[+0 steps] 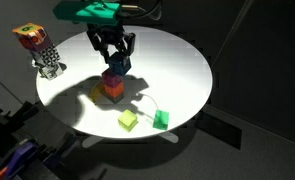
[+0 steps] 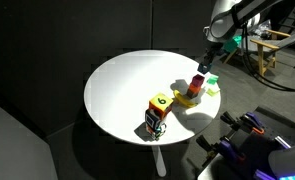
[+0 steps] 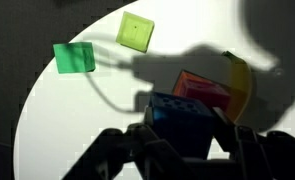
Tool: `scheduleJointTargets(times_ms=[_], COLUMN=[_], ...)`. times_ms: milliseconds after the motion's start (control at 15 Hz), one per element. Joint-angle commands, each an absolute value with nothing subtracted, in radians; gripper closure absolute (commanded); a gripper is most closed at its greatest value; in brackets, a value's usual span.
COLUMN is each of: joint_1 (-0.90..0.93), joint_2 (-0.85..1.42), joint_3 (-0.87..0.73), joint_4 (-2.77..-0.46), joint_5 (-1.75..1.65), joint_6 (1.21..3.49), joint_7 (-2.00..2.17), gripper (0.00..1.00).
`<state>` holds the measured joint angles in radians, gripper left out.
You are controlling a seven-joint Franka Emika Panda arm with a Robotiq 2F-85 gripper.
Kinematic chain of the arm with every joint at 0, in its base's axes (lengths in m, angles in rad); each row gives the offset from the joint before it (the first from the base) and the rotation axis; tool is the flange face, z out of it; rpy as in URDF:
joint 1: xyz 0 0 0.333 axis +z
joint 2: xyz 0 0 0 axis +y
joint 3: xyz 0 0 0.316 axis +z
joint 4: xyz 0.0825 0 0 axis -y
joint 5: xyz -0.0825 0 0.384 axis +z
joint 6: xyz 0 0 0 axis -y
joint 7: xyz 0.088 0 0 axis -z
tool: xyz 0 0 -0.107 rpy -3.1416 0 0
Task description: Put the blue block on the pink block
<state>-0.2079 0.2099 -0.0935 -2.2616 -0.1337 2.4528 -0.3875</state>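
Note:
My gripper [image 3: 182, 150] is shut on the blue block [image 3: 180, 118], a small bright blue cube held between the two dark fingers. In an exterior view the gripper [image 1: 117, 62] holds the blue block [image 1: 118, 65] just over the pink block [image 1: 111, 78]. Whether the two touch I cannot tell. The pink block sits on an orange-red block [image 1: 114, 91] beside a yellow toy banana [image 1: 101, 96]. In the wrist view the pink block [image 3: 205, 92] shows just behind the blue one. The gripper [image 2: 201, 68] and the stack [image 2: 196, 84] are small in the other exterior view.
The round white table [image 1: 177, 60] also holds a green cube [image 3: 74, 57] and a yellow-green cube [image 3: 136, 31] near the stack. A patterned toy with a red and yellow top [image 1: 39, 48] stands near the table's edge, and it also shows in an exterior view [image 2: 157, 113].

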Motion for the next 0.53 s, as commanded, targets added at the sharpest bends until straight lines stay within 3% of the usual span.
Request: scheduleJointTargets(times_ms=[0,467], joint_1=[-0.208,-0.193], joint_2=[0.182,0.194], joint_3=[-0.088,-0.082], joint_4=[-2.278,-2.27], joint_5=[-0.096,-0.109], joint_6=[2.447,2.436], joint_7=[-0.445,-0.429], gripper=[0.66,0.66])
